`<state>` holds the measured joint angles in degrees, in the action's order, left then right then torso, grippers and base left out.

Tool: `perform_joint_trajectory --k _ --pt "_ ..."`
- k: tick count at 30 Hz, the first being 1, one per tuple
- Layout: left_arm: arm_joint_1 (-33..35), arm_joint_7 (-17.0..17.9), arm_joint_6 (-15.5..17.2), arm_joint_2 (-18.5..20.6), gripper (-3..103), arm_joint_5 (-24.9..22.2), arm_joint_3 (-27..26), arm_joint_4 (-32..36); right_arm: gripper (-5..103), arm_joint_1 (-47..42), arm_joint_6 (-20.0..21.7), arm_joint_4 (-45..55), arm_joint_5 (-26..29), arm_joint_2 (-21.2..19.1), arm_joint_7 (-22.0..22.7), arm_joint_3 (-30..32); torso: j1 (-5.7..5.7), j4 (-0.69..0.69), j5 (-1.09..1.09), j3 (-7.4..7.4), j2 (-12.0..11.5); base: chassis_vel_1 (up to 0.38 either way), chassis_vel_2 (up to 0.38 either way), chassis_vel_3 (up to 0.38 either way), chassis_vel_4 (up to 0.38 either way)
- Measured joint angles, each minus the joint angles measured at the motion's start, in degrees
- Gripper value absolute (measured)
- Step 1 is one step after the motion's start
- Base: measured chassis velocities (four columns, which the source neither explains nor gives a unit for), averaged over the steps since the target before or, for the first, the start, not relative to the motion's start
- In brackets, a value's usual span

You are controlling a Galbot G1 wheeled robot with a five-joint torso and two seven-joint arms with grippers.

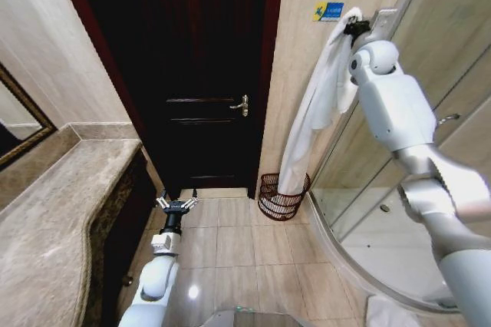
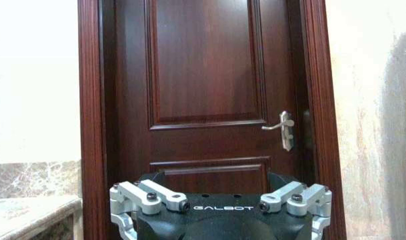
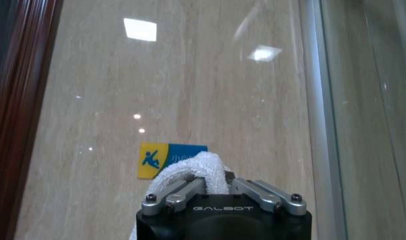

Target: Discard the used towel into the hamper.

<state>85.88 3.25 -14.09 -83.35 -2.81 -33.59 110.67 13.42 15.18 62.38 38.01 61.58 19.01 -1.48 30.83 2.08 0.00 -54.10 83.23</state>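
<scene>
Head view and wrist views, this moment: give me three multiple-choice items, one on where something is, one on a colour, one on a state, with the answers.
1. Where does the hamper stand?
A. On the marble counter
B. On the tiled floor by the wall, between the door and the shower glass
C. Inside the shower

2. What colour is the towel?
A. White
B. Blue
C. Dark red

3. What state is the right hand in?
A. Open and empty beside the counter
B. Shut on the towel, raised high by the wall
C. Resting inside the hamper

Answers:
1 B: the wire basket sits on the floor tiles at the foot of the wall, under the towel's lower end.
2 A: the hanging cloth is white in the head view and the right wrist view.
3 B: the fingers pinch the cloth near the blue and yellow sign, while the left hand waits low and open.
</scene>
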Motion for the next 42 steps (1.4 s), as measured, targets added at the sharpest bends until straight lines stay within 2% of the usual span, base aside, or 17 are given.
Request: perform_joint_trajectory --k 7,10,21,34,42 --pt "-0.14 -0.06 -0.1 0.15 100 -0.07 0.02 -0.06 4 -3.47 1.6 5.22 1.55 -1.74 2.5 0.78 0.01 0.01 0.0 0.0 0.0 0.0 0.0 0.0 0.0" --pt "-0.09 -0.15 -0.25 0.03 100 -0.07 0.2 -0.07 4 -7.82 3.44 10.52 3.28 -3.92 4.16 1.81 0.02 0.0 0.01 0.0 0.0 0.0 0.0 0.0 0.0" --pt "0.54 -0.46 -0.84 -0.48 100 0.3 0.41 0.34 4 -16.27 3.68 15.32 4.8 -6.9 4.65 4.57 -0.01 -0.01 0.01 0.0 0.0 0.0 0.0 0.0 0.0" --pt "2.13 -1.96 -1.31 -1.4 100 0.95 0.66 1.31 4 -19.02 2.25 15.9 4.41 -5.55 5.47 4.75 -0.25 0.0 -0.01 0.27 -0.5 0.0 0.0 0.0 0.0" --pt "3.38 -2.23 -2.4 -1.88 100 1.5 0.52 1.56 4 -19.39 -1.04 12.89 4.15 -3.89 4.62 4.71 -1.54 -0.01 0.0 1.69 -3.22 0.0 0.0 0.0 0.0"
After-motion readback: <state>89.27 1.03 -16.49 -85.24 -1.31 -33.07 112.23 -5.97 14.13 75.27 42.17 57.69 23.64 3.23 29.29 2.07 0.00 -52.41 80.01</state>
